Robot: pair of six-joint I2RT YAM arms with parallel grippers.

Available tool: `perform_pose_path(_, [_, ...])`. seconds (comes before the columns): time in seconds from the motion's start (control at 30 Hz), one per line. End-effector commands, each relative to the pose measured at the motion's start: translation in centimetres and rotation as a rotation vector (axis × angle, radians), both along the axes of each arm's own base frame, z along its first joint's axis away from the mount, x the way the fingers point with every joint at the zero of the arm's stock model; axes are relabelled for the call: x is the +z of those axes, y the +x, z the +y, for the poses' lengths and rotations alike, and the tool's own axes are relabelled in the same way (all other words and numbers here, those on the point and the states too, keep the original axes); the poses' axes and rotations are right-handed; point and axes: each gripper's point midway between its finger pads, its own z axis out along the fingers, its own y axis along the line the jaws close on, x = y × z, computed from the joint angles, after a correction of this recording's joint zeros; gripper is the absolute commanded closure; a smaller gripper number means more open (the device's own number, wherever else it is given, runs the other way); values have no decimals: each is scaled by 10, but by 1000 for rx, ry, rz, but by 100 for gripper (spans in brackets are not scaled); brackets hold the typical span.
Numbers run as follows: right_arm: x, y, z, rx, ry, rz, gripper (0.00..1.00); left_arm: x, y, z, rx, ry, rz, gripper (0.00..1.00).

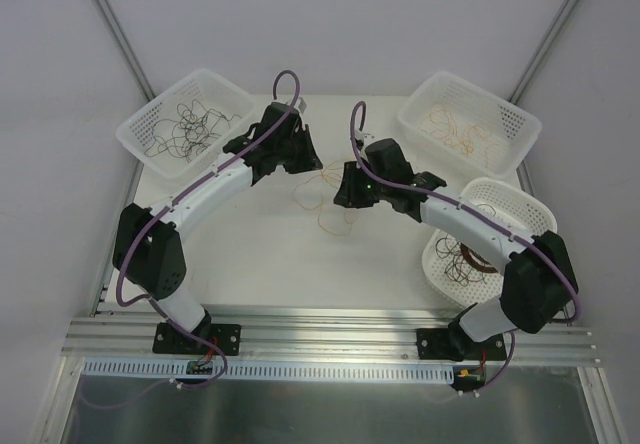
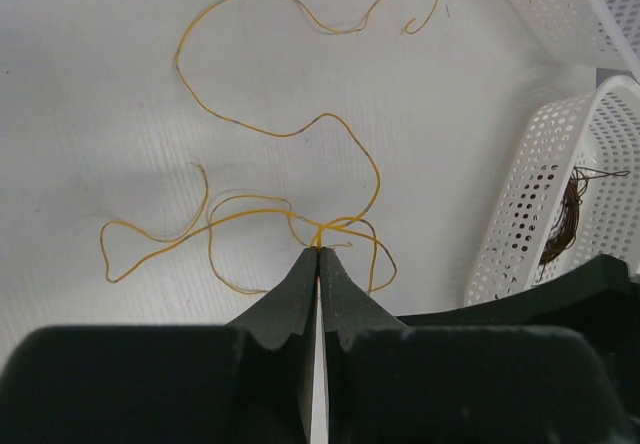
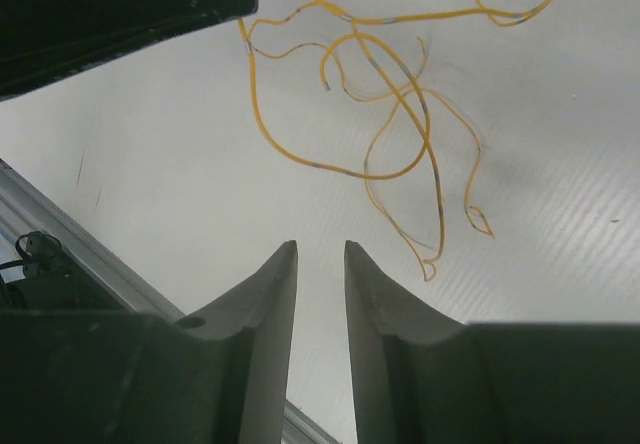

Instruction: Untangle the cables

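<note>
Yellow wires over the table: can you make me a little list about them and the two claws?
yellow wires: tangled loops hanging from the left claw
left claw: shut, pinching the wires where they cross
right claw: open, holding nothing, wires ahead of it
baskets: three white ones, each with wire inside

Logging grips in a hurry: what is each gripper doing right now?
Left gripper: shut on the yellow cables.
Right gripper: open, holding nothing.
</note>
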Motion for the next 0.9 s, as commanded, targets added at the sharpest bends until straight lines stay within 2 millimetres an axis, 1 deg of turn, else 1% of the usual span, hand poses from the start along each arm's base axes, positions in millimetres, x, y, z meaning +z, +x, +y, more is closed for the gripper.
perform_pose_path(0.0, [53, 6, -15, 4, -36, -163, 71, 12, -2, 3, 10, -1, -35, 100])
perform_pose_path(0.1, [53, 8, -27, -16, -87, -181, 69, 13, -1, 5, 14, 5, -43, 100])
perform_pose_path(0.2, [48, 7, -31, -14, -97, -176, 66, 16, 0, 4, 12, 6, -52, 100])
perform_pose_path(0.27, [41, 8, -32, -15, -105, -159, 64, 16, -1, 3, 7, 1, -49, 100])
perform_pose_path(0.4, [29, 12, -33, -15, -119, -161, 64, 18, -4, 4, 0, -4, -50, 100])
perform_pose_path(0.57, [12, 24, -37, -26, -136, -146, 62, 20, -8, 6, -6, -5, -57, 100])
perform_pose_path(0.67, [9, 27, -33, -2, -116, -143, 62, 19, -11, 7, -6, -5, -51, 100])
perform_pose_path(0.8, [-7, 34, -26, 6, -116, -119, 63, 20, -13, 7, -9, -15, -46, 100])
perform_pose_path(0.87, [-12, 35, -23, 7, -110, -104, 67, 22, -14, 6, -13, -20, -50, 100])
